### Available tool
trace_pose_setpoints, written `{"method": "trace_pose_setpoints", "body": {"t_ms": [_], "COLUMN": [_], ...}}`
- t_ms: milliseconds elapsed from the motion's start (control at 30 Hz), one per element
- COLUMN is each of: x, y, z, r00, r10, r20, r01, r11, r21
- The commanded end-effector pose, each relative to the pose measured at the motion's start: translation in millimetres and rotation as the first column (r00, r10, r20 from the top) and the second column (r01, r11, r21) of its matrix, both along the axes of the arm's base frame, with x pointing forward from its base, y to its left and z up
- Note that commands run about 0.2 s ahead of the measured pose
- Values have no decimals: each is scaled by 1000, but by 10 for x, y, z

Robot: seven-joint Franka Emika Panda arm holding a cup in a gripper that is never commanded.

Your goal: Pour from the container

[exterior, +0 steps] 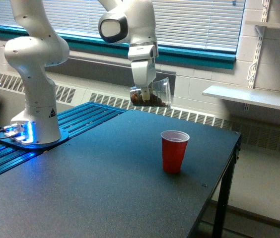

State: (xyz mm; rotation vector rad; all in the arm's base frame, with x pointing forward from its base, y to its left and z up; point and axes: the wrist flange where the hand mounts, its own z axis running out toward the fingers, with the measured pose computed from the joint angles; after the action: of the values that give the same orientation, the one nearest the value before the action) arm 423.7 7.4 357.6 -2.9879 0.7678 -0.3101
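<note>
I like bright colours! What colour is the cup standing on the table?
The cup is red, seen clearly in the exterior view.
</note>
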Motion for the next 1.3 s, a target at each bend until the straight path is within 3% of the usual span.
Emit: {"method": "trace_pose_setpoints", "body": {"t_ms": [33, 700, 1300], "x": [39, 167, 226], "y": [115, 332, 366], "z": [-55, -289, -362], "r00": [1000, 993, 982], "r10": [-13, -38, -85], "r20": [-21, -111, -168], "r01": [13, 29, 61], "r11": [1000, 997, 988], "r21": [-11, -78, -141]}}
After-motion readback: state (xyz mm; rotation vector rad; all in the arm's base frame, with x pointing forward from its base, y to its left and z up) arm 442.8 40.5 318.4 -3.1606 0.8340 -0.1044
